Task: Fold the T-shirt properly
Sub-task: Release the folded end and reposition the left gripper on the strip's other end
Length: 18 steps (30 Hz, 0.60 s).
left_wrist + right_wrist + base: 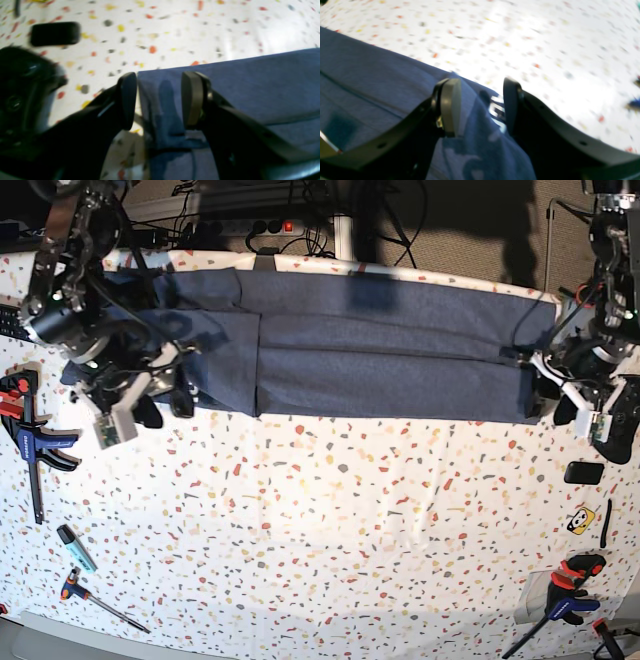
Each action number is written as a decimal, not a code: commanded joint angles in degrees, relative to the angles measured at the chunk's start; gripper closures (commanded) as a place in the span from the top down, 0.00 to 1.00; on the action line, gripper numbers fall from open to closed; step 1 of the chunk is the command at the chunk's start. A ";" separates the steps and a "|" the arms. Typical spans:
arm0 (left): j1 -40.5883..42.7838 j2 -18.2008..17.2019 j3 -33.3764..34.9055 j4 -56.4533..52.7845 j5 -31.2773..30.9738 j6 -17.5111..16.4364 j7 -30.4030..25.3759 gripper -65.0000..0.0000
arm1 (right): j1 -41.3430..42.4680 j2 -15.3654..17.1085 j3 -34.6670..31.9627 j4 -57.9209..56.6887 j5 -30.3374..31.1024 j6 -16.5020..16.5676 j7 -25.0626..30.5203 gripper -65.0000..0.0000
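T-shirt (370,350) lies as a long band on the table (330,520); left gripper (158,100) and right gripper (480,107) are both part open over its end corners.

a white tabletop speckled with red, yellow and grey flecks (330,520) is filling most of the base view. an orange-and-black bar clamp (22,428) is lying near its left edge, with a teal-capped marker (76,547) and a red-and-black t-handled tool (95,602) lying below it. a small black rectangular block (583,472) is sitting near the right edge, just above a yellow sticker with a cartoon face (581,522). a thin black pen (606,523) is lying beside the sticker, and a second orange-and-black clamp (565,590) is resting in the lower right corner.
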State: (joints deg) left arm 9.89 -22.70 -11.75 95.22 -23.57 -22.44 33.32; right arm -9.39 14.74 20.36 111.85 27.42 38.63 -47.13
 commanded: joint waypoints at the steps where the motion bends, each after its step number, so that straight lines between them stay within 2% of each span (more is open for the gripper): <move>1: -0.11 -0.50 -0.28 0.07 -0.94 0.00 -1.11 0.43 | 0.66 0.50 1.25 1.05 2.47 0.39 0.83 0.43; 5: 0.07 -0.52 -0.28 -4.94 -2.27 -0.02 -1.27 0.43 | 0.66 0.50 4.28 1.05 5.66 0.42 -1.40 0.43; 11: 0.09 -0.50 -0.28 -11.56 -7.58 -0.85 -1.62 0.43 | 0.66 0.50 5.51 1.05 5.90 0.42 -1.81 0.43; 14: 0.11 -0.50 -0.28 -13.53 -10.99 -4.90 -0.79 0.43 | 0.66 0.50 5.51 1.05 5.90 0.42 -1.81 0.43; 18: 0.09 -0.48 -0.26 -14.32 -19.10 -10.99 4.52 0.43 | 0.68 0.50 5.51 1.05 5.90 0.42 -1.77 0.43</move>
State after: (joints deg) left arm 10.31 -22.52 -11.84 80.14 -42.04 -33.06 38.33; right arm -9.37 14.74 25.52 111.85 32.10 38.63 -50.28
